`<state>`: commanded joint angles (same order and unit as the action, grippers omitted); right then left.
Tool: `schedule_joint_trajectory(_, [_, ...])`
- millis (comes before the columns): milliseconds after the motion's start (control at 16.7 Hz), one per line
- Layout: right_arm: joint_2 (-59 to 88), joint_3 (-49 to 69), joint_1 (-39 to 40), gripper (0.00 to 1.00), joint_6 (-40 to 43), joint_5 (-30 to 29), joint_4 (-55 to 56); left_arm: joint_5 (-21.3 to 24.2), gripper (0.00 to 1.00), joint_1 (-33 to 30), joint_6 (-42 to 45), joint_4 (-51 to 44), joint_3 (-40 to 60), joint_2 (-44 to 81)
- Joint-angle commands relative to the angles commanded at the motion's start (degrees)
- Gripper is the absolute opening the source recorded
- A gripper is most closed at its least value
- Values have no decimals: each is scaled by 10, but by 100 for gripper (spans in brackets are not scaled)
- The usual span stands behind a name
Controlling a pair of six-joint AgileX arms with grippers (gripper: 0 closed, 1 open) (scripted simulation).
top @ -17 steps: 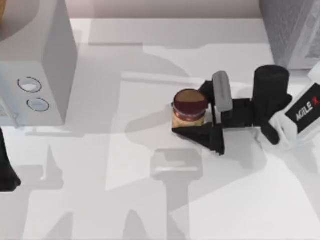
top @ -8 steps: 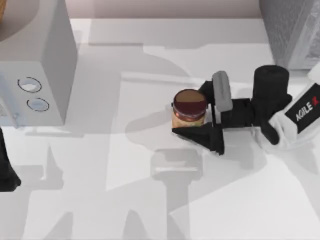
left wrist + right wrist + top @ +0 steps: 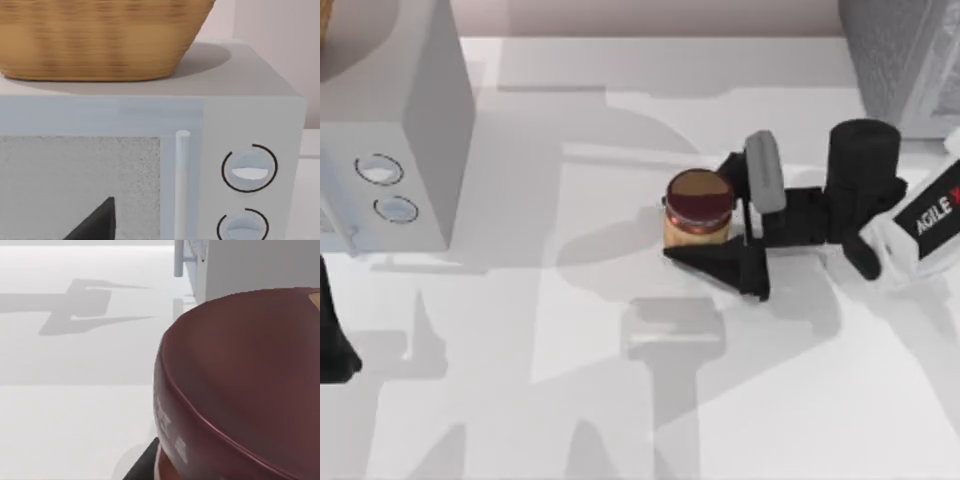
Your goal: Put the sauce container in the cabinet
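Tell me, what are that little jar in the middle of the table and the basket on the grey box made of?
The small round jar with the dark maroon lid looks like glass under an orange-yellow label; its lid is smooth with a soft sheen, plastic or painted metal. The tan basket looks like woven wicker, judging by its ribbed, matte banding. The right hand sits around the jar.
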<state>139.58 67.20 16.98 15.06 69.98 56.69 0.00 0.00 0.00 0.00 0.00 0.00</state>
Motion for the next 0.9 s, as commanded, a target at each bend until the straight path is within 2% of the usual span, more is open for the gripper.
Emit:
schedule_joint_trajectory(540, [-206, 16, 0, 0, -6, 4, -221, 0, 100, 0, 0, 0, 0, 0])
schedule_joint_trajectory(900, [-221, 16, 0, 0, -7, 3, -237, 0, 100, 0, 0, 0, 0, 0])
